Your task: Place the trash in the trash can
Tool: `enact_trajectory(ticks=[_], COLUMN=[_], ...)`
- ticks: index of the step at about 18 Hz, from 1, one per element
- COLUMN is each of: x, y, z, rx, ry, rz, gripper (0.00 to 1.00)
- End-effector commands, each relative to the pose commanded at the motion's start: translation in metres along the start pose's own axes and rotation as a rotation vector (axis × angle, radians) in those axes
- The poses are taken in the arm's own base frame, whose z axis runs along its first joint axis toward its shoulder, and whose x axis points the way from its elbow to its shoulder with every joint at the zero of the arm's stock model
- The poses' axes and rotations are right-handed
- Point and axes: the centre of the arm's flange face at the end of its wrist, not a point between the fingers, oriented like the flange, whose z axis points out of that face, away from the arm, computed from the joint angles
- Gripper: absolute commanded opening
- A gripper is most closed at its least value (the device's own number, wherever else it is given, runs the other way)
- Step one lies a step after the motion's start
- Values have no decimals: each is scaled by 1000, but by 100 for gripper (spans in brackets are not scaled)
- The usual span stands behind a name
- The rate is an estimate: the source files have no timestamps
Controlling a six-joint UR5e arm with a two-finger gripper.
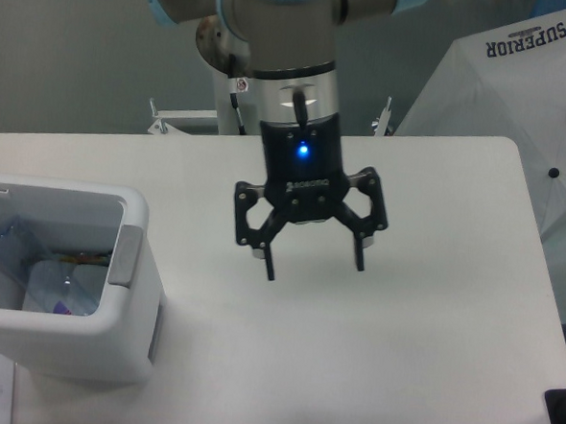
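two pieces of trash lie inside the bin (126, 337) at the table's (428, 355) 9 o'clock edge: a bluish clear bottle (57, 289) low in it and a wrinkly see-through bag (17, 244) against the far wall. the gripper (314, 263) hangs over mid-table, fingers spread wide, holding nothing.

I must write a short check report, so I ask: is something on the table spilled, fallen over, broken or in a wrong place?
Nothing stands out. The trash can stands upright at the table's left edge, with the clear plastic trash lying inside it. The hand hangs open and empty over the middle of the table. No spill or damage shows.
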Motion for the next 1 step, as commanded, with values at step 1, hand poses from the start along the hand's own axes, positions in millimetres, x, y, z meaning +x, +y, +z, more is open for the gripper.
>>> enact_trajectory(ticks=[1], x=[0], y=[0], z=[0], rx=[2], ry=[6], rz=[-1], gripper=[100])
